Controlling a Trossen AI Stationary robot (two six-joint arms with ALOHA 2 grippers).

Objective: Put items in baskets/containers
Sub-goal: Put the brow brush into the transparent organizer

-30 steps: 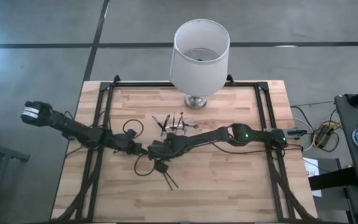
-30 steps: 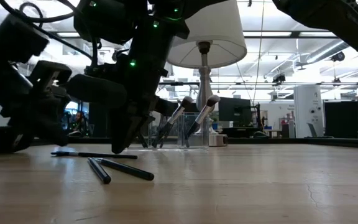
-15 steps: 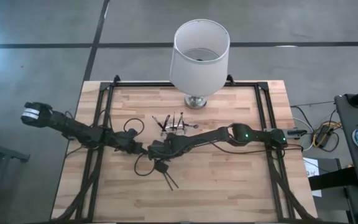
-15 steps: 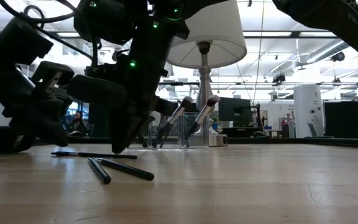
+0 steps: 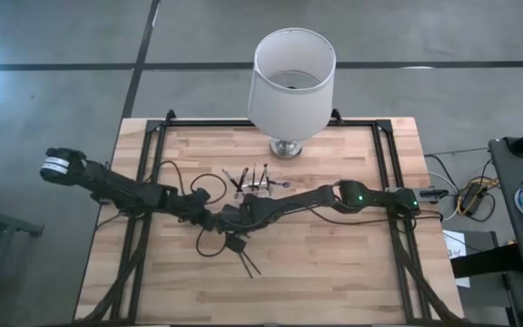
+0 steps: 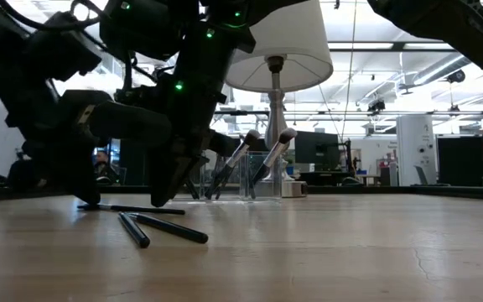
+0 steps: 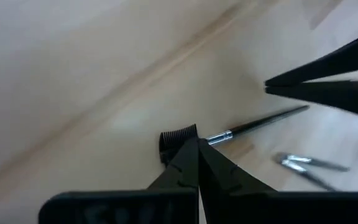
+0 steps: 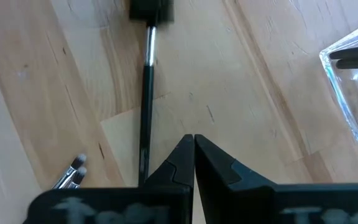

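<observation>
While several brushes point(image 6: 265, 159) already stand tilted in the clear holder point(image 6: 240, 178) just in front of the lamp point(image 5: 291, 82), three more dark sticks point(image 6: 159, 226) lie loose on the wooden table point(image 5: 334, 263), nearer the front edge. One of them, a comb-headed brush point(image 7: 185, 138) with a metal ferrule, lies flat under both arms. Left end effector point(image 7: 198, 149): fingers pinched closed, empty, tip right over the comb head; can't tell if it touches. Right end effector point(image 8: 193, 144): also closed on nothing, tip just beside the same brush's handle. Both arms meet low at mid-table, left of the holder. Two pale-tipped sticks point(image 8: 73, 172) lie close together nearby.
</observation>
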